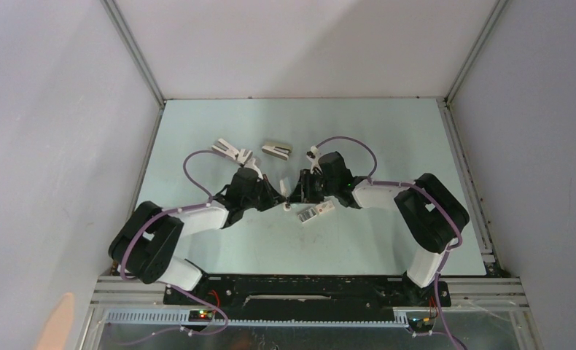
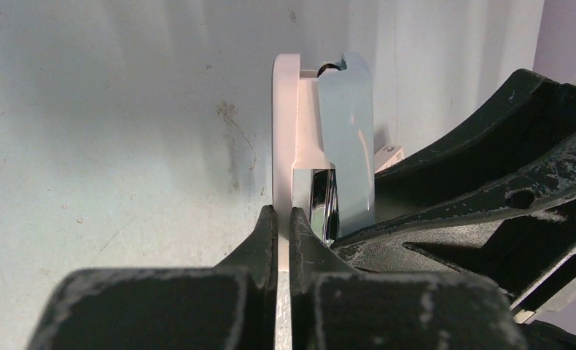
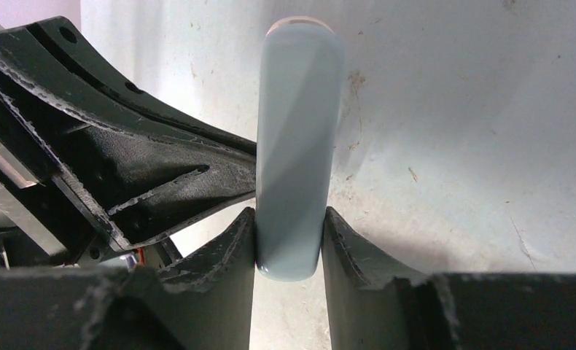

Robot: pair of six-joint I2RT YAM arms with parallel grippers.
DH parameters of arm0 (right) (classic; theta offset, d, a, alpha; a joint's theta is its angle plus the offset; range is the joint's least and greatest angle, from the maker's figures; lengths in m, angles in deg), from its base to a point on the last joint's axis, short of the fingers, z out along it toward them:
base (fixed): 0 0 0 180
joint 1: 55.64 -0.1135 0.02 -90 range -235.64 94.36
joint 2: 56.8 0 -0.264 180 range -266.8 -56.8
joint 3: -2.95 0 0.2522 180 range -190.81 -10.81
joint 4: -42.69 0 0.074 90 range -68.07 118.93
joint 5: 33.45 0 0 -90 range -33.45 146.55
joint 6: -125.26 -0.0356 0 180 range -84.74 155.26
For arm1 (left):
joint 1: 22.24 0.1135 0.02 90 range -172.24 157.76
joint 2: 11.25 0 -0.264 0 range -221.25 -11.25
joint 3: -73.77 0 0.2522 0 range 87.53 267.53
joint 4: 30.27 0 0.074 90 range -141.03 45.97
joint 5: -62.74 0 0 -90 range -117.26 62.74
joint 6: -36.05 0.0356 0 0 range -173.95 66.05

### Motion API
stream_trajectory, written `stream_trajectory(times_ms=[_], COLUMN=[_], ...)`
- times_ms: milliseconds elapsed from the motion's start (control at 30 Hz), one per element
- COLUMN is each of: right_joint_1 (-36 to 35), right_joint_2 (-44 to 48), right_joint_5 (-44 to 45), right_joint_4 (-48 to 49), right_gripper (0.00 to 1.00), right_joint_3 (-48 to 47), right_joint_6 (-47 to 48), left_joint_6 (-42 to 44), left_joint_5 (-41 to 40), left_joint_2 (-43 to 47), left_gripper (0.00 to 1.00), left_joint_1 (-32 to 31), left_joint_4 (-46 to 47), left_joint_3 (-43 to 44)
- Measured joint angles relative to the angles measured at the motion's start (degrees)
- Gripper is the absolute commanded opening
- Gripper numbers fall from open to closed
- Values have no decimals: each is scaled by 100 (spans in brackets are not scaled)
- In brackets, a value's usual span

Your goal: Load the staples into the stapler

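One stapler [image 3: 297,131], one staples box [image 1: 315,213], two others: white wedge stapler [image 1: 232,153], beige wedge stapler [image 1: 278,150]. Mid-bench [image 1: 387,131], left fingers [image 2: 263,240] pinch the stapler's thin white base, nearly closed; right fingers [image 3: 343,248] clamp its pale-blue top

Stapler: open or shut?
Partly open. The stapler has its blue cover, in the right gripper, apart from the white base, in the left gripper; chrome shows between.

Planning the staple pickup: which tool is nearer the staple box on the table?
Right. The right tool, shut on the stapler, is close beside the staple box; the left tool, gripping the same stapler, lies farther off, on the stapler's other side.
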Motion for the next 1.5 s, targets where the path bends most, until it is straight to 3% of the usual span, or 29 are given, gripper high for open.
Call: stream_trajectory(times_ms=[100,400,767,1067,1233,1500], right_joint_1=[63,566,1305,1696,1779,1858], right_joint_2=[2,529,1252,1381,1381,1379], right_joint_5=[-109,-774,-1523,-2111,-2188,-2302], right_joint_4=[-35,-957,-3672,-4996,-5403,-5622], right_gripper=[0,0,0,0,0,0], right_joint_3=[-2,-352,-1429,-1910,-2041,-2354], right_joint_6=[59,643,2396,3228,3473,3547], left_joint_6=[144,1266,2924,4378,4861,4937], left_joint_5=[-120,-1034,-3073,-4638,-4920,-4972], left_joint_2=[72,680,1196,1158,1047,1285], left_gripper=[0,0,0,0,0,0], left_joint_1=[-22,-299,-2009,-3270,-3587,-3611], left_joint_4=[-87,-627,-986,-824,-669,-514], left_joint_3=[0,-2,190,291,282,275])
